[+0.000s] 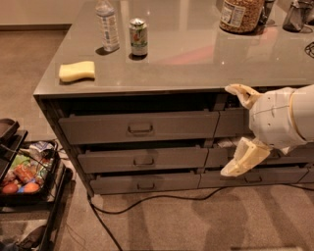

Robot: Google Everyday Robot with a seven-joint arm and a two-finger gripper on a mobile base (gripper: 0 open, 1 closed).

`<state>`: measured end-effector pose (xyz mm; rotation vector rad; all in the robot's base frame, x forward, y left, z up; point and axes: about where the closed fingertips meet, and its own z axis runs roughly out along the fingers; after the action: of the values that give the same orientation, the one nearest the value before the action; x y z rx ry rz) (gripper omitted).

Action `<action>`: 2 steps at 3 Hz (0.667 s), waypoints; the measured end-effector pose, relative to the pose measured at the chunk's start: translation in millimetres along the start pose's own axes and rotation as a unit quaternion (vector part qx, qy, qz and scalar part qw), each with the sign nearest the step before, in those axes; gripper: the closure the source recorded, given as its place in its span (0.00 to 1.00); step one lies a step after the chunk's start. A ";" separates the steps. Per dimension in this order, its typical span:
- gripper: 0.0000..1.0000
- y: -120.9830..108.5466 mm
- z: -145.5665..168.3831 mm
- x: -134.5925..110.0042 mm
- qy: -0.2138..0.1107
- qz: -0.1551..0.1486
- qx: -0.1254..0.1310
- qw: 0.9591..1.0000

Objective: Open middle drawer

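Note:
The middle drawer point(169, 158) is the mid-height dark-grey front in the left column under the counter, with a small loop handle point(143, 161) at its centre. It stands slightly out from the cabinet, like the drawers above and below it. My gripper point(234, 131) hangs in front of the right column of drawers, to the right of the middle drawer and not touching it. Its two cream fingers are spread wide, one fingertip point(236, 90) near the counter edge and the other point(230, 171) lower down. It holds nothing.
The taller top drawer point(98, 128) and slim bottom drawer point(113, 185) flank the middle one. On the counter point(196, 59) are a yellow sponge point(77, 71), a water bottle point(107, 25), a can point(138, 37) and a jar point(240, 14). A black cart point(24, 171) of snacks stands left. A cable point(147, 201) lies on the floor.

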<state>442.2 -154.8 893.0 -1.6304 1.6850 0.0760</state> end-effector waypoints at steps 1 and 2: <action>0.00 -1.8 32.0 26.8 0.026 0.000 -0.023 0.999; 0.00 0.0 71.6 74.3 0.065 -0.002 -0.045 0.997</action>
<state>485.2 -177.8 802.0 -1.7378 1.7997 0.0454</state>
